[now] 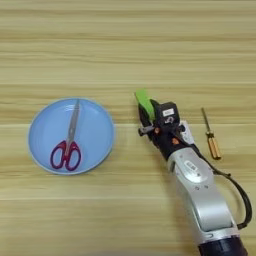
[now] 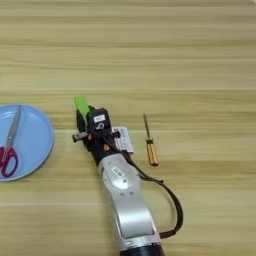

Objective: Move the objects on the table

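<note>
A round light-blue plate (image 1: 97, 131) lies at the left of the table (image 1: 125, 45), with red-handled scissors (image 1: 68, 147) resting in it, blades pointing away from me. My right gripper (image 1: 146, 112) reaches in from the bottom right and sits right against the small bright green block (image 1: 143, 98), whose near end it covers. The red-and-white flat box (image 2: 123, 138) lies under the wrist and shows only partly. An orange-handled screwdriver (image 1: 211, 137) lies just right of the arm, tip pointing away.
The silver forearm (image 1: 205, 200) crosses the lower right of the table, and a black cable (image 1: 242, 200) loops out on its right side. Bare wood stretches across the far half and the lower left.
</note>
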Robot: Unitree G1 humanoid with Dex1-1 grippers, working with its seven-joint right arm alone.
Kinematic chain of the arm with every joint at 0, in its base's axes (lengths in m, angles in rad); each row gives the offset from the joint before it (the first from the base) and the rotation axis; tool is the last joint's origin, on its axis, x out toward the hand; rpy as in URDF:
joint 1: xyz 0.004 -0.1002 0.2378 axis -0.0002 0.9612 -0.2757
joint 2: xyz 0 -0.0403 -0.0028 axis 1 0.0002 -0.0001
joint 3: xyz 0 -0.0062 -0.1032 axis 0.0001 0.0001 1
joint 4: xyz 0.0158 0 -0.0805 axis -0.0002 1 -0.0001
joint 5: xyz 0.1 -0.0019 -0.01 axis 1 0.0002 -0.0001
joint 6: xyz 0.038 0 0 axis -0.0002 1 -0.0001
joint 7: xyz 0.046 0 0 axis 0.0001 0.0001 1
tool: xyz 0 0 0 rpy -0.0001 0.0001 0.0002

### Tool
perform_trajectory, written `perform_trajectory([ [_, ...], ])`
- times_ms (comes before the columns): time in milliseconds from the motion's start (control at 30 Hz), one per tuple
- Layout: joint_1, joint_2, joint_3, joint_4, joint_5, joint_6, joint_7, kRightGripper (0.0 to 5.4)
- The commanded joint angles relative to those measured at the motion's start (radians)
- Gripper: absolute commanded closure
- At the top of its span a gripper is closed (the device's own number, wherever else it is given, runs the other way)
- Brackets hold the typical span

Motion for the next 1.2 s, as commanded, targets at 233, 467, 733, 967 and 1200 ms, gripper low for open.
perform_trajectory([
  [233,0.000,-0.072,-0.151,-0.081,0.045,-0.009,-0.019,4.01],
  [467,0.018,-0.101,-0.211,-0.056,0.058,-0.018,-0.024,4.01],
  [733,0.019,-0.141,-0.289,-0.025,0.071,-0.026,-0.029,4.01],
  [967,0.027,-0.176,-0.354,0.017,0.081,-0.041,-0.028,4.01],
  [1200,0.033,-0.211,-0.396,0.069,0.082,-0.062,-0.020,4.01],
])
